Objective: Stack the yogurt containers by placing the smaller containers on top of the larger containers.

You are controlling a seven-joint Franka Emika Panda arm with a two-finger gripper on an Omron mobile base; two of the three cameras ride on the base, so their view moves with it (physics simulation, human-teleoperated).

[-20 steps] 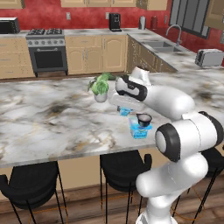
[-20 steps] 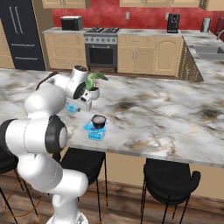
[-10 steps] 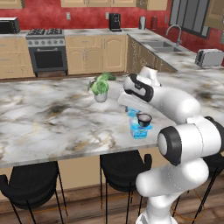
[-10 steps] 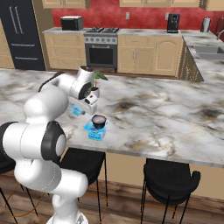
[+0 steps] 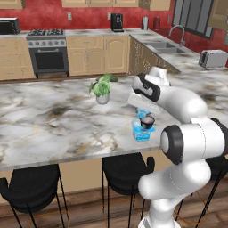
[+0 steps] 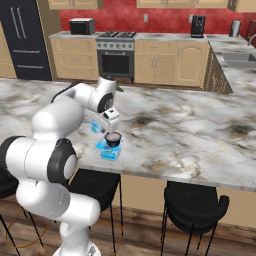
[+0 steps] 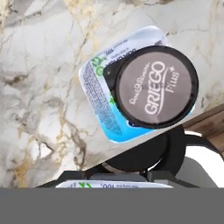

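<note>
In the left base view, a square blue tub (image 5: 142, 132) is seen right of centre on the marble counter (image 5: 53, 120), close to its near edge, with a dark round cup (image 5: 146, 120) already set on its lid. In the hand view the same pair sits in the upper right: the dark cup (image 7: 154, 85), its lid printed GRIEGO, is placed off-centre on the blue tub (image 7: 98, 94), overhanging the tub's side toward the counter's edge. The gripper (image 6: 106, 122) is seen at centre left of the right base view, just above and beside the stack. A small light-blue cup (image 5: 141, 111) is seen under the hand in the left base view, and a pale printed lid edge (image 7: 114, 185) shows at the bottom of the hand view; the jaws are judged to be pinching this little cup, though the fingers themselves are hidden. A potted plant (image 5: 102, 87) stands well apart, up and left of the stack.

One small cup is judged to be stacked and the second to be carried in. The main risk is a knock: the dark cup could be pushed off its already offset seat if the hand descends too near it. Little free lid is left beside it, so the light-blue cup may land on the rim and tip, or slide off toward the counter's edge.
</note>
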